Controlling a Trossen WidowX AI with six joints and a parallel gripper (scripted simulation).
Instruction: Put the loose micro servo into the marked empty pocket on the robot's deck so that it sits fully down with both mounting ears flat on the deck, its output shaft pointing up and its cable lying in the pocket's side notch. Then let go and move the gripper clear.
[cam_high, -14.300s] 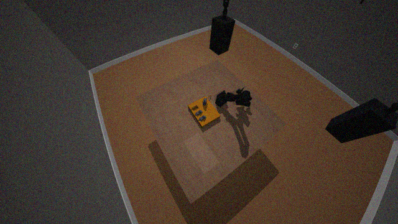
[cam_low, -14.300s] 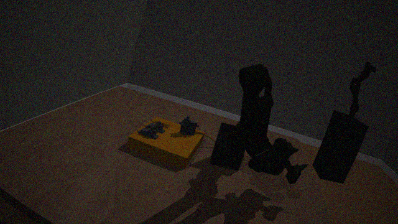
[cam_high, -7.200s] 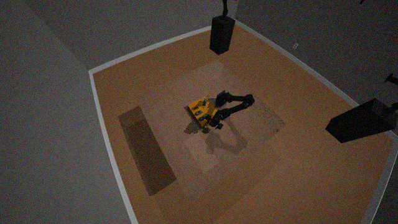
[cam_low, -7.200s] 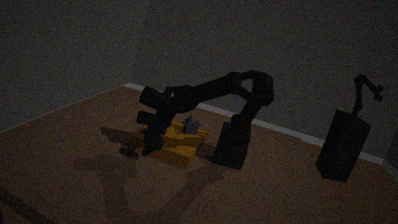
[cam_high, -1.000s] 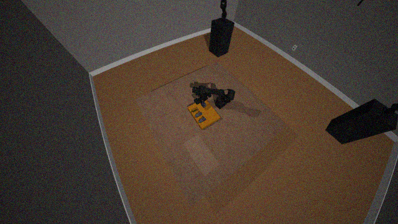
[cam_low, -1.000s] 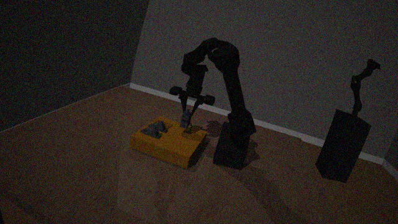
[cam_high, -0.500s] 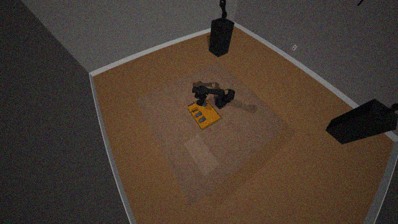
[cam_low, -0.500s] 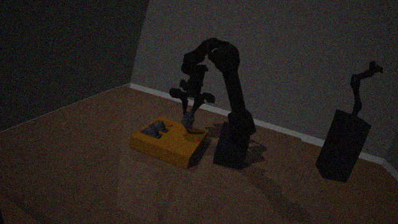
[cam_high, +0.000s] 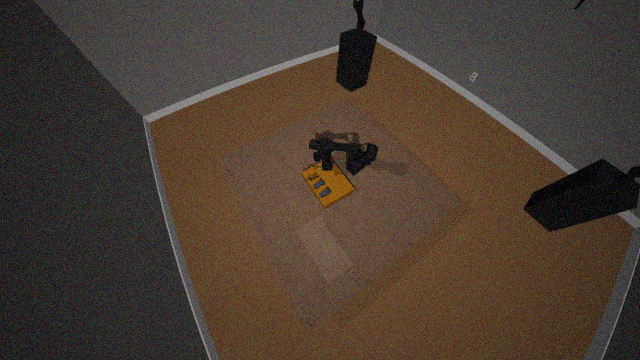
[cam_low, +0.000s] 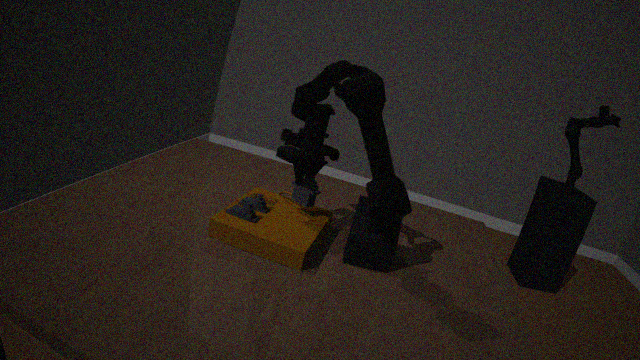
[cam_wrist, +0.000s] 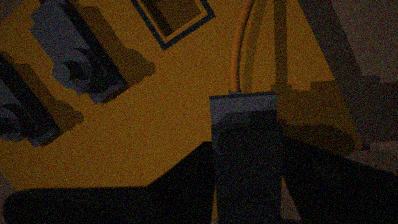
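Yellow deck (cam_low: 272, 232), a flat box on the brown floor, sits directly under the hand (cam_low: 306, 196). Room is dim and grainy; fine detail is poor.

Hand is clamped on the micro servo (cam_wrist: 243, 112), a blue-grey block held between the dark fingers. Seen from the wrist, the servo pokes out past the fingertips and hangs above the yellow surface; whether it touches the deck cannot be told. Thin cable strands (cam_wrist: 260, 45) run forward from the servo's far end across the deck top.

Ahead and to the left of the hand, the marked pocket (cam_wrist: 173, 17) shows as a dark-outlined rectangle with a darker recess inside. Only part of it is in the wrist view, cut by the upper edge. The servo is not over it; it hangs nearer the hand's own side, to the pocket's right.

Further left of the hand, two seated servos (cam_wrist: 82, 60) lie in the deck, blue-grey bodies with dark bands, one partly out of frame.

From the side, the arm (cam_low: 372, 145) arches up and over from its base (cam_low: 375, 235), wrist pointing straight down at the deck's rear corner.
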